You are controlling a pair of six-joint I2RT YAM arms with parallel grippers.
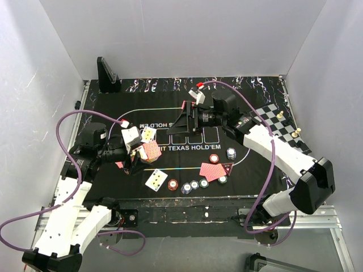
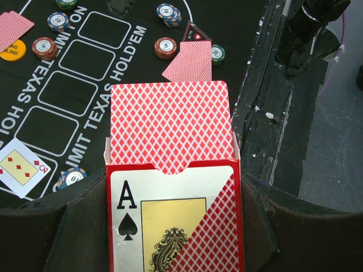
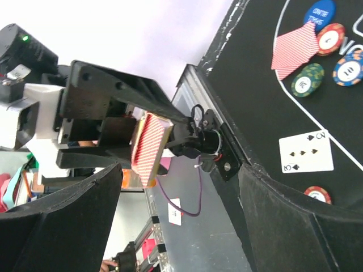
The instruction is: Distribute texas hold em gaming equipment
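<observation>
1. my left gripper [image 2: 170,241] is clamped on the card box [image 2: 164,198], and the red-backed deck [image 2: 170,122] pokes out past its fingertips.
2. my right gripper [image 3: 178,175] is spread wide and empty; the red-backed deck sits ahead of it, slightly left of centre.
3. i'd line the right fingers on the deck's free edge, pinch a single card only, and hold the left grip steady.
</observation>
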